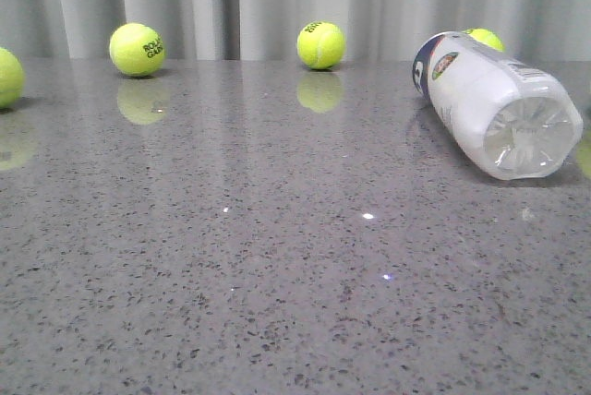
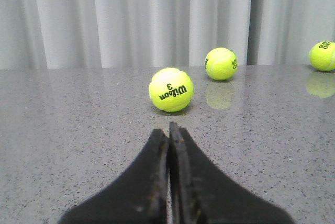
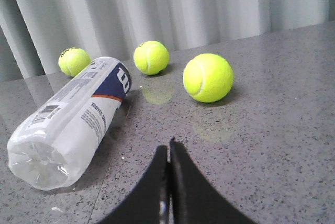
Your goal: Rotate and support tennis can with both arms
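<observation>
The tennis can [image 1: 489, 104] lies on its side at the right of the grey table, its clear moulded base toward the camera and its navy end pointing away. In the right wrist view the tennis can [image 3: 73, 116] shows its white label, orange stripe and barcode. My right gripper [image 3: 168, 148] is shut and empty, a short way beside the can and not touching it. My left gripper [image 2: 168, 130] is shut and empty too, just short of a yellow-green "Wilson 3" ball [image 2: 170, 89]. Neither arm appears in the front view.
Loose tennis balls lie on the grey speckled table [image 1: 277, 275]: one at the far left edge [image 1: 7, 77], two along the back [image 1: 137, 49] [image 1: 320, 44], one behind the can [image 1: 485, 38]. Near the right gripper sits a ball [image 3: 208, 77]. Grey curtains hang behind.
</observation>
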Controlling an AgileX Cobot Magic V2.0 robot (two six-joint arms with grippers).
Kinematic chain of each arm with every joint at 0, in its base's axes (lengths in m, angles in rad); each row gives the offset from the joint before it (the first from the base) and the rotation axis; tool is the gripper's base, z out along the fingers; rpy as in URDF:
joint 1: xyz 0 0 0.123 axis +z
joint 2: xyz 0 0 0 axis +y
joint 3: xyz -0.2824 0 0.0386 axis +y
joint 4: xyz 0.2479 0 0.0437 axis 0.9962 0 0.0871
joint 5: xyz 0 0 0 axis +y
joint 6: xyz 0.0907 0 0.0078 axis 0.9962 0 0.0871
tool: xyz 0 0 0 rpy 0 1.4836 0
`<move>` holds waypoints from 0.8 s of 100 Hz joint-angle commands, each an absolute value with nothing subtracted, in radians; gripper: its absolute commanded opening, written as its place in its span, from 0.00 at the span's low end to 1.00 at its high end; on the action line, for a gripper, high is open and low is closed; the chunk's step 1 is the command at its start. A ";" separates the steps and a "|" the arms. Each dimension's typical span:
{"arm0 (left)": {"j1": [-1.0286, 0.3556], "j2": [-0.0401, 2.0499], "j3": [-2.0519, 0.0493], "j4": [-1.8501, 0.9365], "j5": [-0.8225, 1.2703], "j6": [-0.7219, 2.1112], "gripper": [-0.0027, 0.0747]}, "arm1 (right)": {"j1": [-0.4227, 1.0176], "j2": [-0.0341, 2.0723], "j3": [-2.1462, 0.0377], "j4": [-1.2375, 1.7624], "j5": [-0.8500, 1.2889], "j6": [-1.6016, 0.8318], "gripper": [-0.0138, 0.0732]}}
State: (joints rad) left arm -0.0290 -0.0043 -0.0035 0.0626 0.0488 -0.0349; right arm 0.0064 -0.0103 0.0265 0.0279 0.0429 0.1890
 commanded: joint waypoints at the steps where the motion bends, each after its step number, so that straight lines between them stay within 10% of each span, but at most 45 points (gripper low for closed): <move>1: -0.025 -0.043 0.043 0.055 -0.033 -0.043 0.01 | 0.009 -0.032 0.008 0.020 -0.042 0.187 0.08; 36: -0.025 -0.043 0.043 0.055 -0.033 -0.043 0.01 | 0.009 -0.032 -0.050 0.020 -0.118 0.186 0.08; 80: -0.025 -0.043 0.043 0.055 -0.033 -0.043 0.01 | 0.009 0.293 -0.664 0.019 0.592 0.150 0.08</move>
